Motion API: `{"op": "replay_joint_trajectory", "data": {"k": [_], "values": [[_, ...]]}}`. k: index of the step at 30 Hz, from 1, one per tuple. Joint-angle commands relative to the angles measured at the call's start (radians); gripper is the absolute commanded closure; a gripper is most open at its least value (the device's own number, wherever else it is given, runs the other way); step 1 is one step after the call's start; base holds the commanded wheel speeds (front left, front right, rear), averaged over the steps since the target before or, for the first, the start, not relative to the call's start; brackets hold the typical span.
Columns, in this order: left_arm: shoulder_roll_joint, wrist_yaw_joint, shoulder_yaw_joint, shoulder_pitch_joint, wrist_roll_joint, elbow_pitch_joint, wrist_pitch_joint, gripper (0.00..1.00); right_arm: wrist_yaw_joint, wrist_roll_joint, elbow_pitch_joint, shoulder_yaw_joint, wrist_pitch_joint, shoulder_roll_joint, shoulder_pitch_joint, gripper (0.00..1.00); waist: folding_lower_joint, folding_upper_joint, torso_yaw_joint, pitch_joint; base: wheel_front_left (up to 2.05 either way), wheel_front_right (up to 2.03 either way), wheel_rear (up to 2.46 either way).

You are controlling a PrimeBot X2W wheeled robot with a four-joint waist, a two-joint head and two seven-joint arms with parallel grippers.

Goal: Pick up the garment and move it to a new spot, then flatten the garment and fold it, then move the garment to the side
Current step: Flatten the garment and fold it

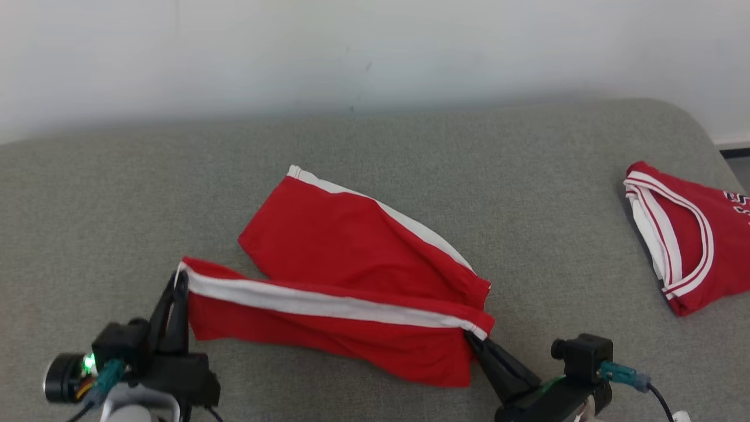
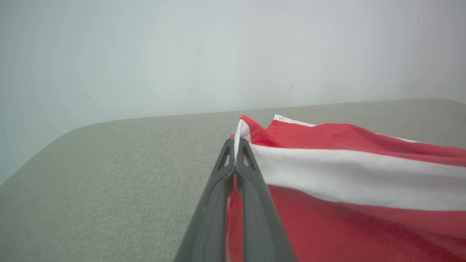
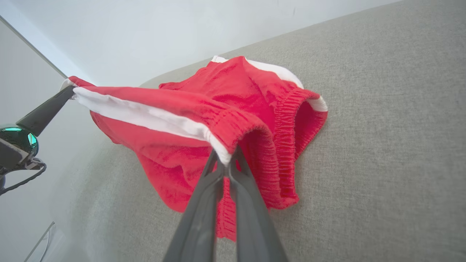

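1. The red cloth shorts point(image 1: 328, 258) w/ white side stripes are near the middle of the soft grey cloth-covered top point(image 1: 117, 193), close to the front. Their long way runs L to R in the head view.
2. The waistband end points R and the leg ends point L. The far leg lies flat on the grey top & slants away toward the wall, up & to the L.
3. The near leg is pulled out in a line between the 2 grippers, w/ its white stripe on top. The red cloth under the stripe hangs loose. Can't tell if it touches the grey top.
4. L gripper point(image 1: 180, 276): dark fingers pressed tight together, pinching the leg-end corner at the white stripe.
5. R gripper point(image 1: 470, 337): fingers squeezed together too, pinching the stretchy waistband right at the white stripe.
6. Count: 1 pair of shorts, 2 legs, 2 white stripes, 2 grippers, 1 other piece of clothing.
7. That other piece is a red sports top point(image 1: 720, 258) w/ white & dark trim. It lies far R, well apart from the shorts & partly out of view.
8. Edges: the back edge of the grey top meets the plain white wall point(image 1: 375, 47). The back R corner is round.
9. Room: bare grey on the L of the shorts, behind them up to the wall, & between the shorts & the sports top.
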Motion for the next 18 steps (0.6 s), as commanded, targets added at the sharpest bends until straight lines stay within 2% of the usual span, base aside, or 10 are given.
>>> {"op": "replay_joint_trajectory", "data": {"k": [1,16,18], "values": [[0.011,0.002,-0.006,-0.063,0.008,0.001,-0.003,1.0,-0.003,-0.008,-0.016,-0.023,0.001,0.016,-0.027,1.0,-0.0001,-0.0001,-0.029,0.094,0.0,0.0,0.0],[0.042,0.002,-0.03,-0.366,0.067,0.103,-0.003,1.0,-0.003,-0.072,-0.055,-0.181,0.001,0.113,-0.085,1.0,-0.0001,-0.0001,-0.101,0.237,0.0,0.0,0.0],[0.047,0.002,-0.033,-0.394,0.075,0.12,-0.003,1.0,-0.003,-0.11,-0.065,-0.184,0.001,0.111,-0.097,1.0,-0.0001,-0.0001,-0.111,0.249,0.0,0.0,0.0]]}}
